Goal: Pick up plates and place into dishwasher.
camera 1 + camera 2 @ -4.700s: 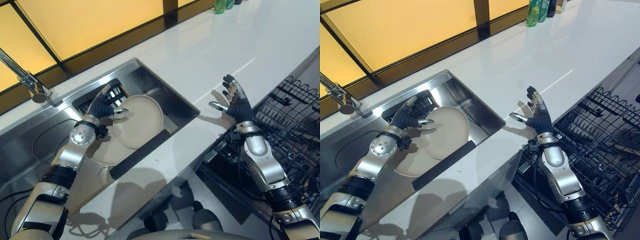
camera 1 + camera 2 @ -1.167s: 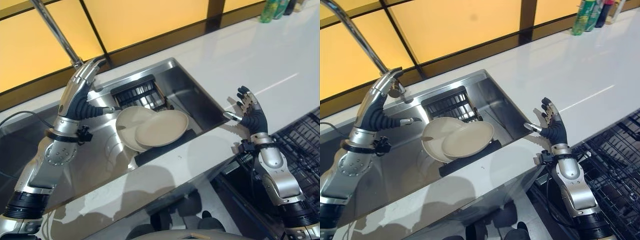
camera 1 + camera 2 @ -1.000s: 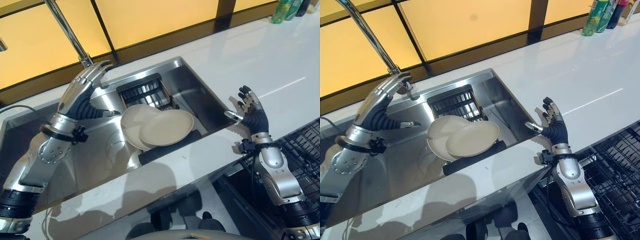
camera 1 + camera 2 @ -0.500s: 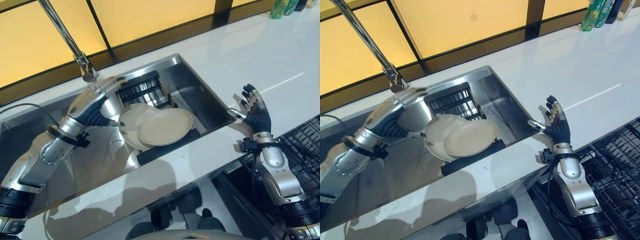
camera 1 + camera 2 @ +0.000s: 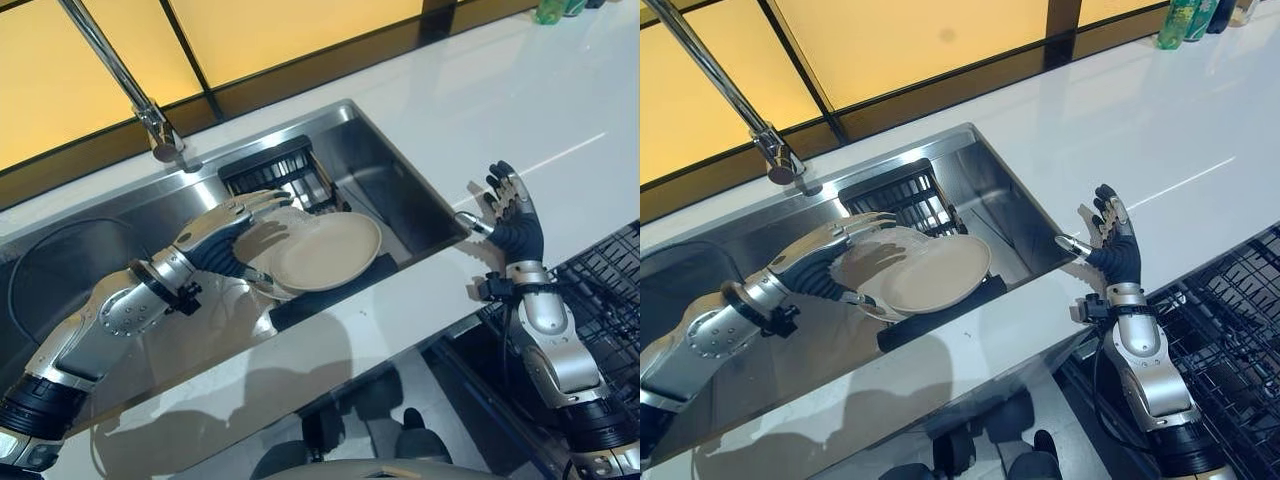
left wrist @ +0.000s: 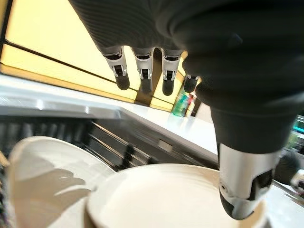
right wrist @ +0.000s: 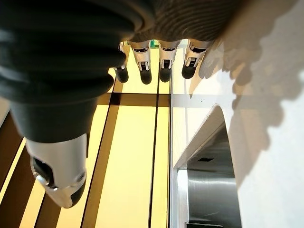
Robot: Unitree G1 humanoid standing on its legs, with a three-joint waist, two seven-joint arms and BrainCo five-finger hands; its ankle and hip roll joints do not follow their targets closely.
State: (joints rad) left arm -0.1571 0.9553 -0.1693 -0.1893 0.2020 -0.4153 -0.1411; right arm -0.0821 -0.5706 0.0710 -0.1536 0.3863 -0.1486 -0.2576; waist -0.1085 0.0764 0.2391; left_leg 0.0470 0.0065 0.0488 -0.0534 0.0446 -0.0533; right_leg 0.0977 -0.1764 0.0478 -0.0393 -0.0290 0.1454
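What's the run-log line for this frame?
left hand: open, over plates in sink | right hand: open, raised above counter | plates: not yet lifted

A kitchen. A steel sink [image 5: 395, 200] is set into a white counter [image 5: 520, 90], with a tall tap [image 5: 115, 75] at its back edge and plates [image 5: 325, 250] lying in the basin. A dishwasher rack [image 5: 600, 300] of dark wire stands pulled out below the counter's edge, and bottles [image 5: 1185, 20] stand at the far end.
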